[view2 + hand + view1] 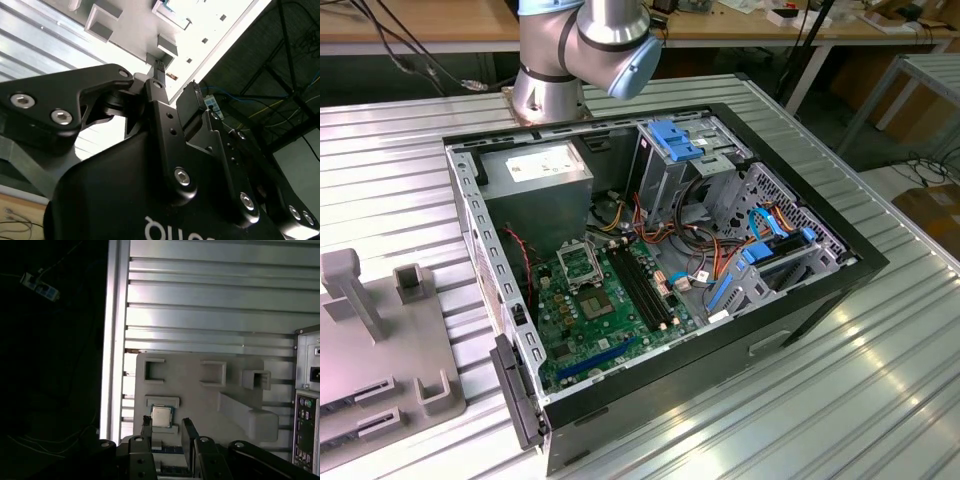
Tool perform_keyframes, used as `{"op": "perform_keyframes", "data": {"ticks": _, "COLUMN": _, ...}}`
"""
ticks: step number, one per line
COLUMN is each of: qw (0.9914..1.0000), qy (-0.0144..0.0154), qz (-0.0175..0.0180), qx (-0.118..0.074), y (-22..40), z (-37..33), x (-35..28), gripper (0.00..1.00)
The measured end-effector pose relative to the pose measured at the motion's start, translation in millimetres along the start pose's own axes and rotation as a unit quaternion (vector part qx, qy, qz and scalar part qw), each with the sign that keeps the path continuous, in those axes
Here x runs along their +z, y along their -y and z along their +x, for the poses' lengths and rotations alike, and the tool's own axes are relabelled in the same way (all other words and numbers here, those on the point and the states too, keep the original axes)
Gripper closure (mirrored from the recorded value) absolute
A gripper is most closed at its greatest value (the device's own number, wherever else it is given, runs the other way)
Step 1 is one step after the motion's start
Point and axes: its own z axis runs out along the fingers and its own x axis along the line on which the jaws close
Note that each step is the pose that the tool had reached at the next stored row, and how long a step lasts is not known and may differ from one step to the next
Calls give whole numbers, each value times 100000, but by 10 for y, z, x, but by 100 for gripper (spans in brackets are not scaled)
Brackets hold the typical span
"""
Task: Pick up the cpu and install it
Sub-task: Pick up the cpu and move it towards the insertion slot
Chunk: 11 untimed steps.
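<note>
Plainly, the claw (166, 420) stands part open and empty near the cpu (161, 416) lying in the grey tray (200, 399).

hand (167, 432) open, aimed down
Both fingers (146, 427) spread apart; arm (582, 50) base upright, shoulder joint stacked above it.

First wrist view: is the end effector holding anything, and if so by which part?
Nothing is held. The end effector is open with nothing clamped, and the cpu lies on the grey fixture plate.
</note>
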Motion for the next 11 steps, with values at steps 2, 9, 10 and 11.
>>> {"op": "perform_keyframes", "data": {"ticks": 2, "qw": 99999, "qy": 18, "qz": -14, "qx": 385, "y": 14, "z": 0, "x": 9, "gripper": 63}}
{"op": "perform_keyframes", "data": {"ticks": 9, "qw": 99999, "qy": 17, "qz": -12, "qx": 383, "y": 19, "z": 0, "x": 9, "gripper": 63}}
{"op": "perform_keyframes", "data": {"ticks": 10, "qw": 99999, "qy": 18, "qz": -14, "qx": 383, "y": 19, "z": 0, "x": 9, "gripper": 63}}
{"op": "perform_keyframes", "data": {"ticks": 11, "qw": 99999, "qy": 18, "qz": -13, "qx": 382, "y": 19, "z": 0, "x": 9, "gripper": 63}}
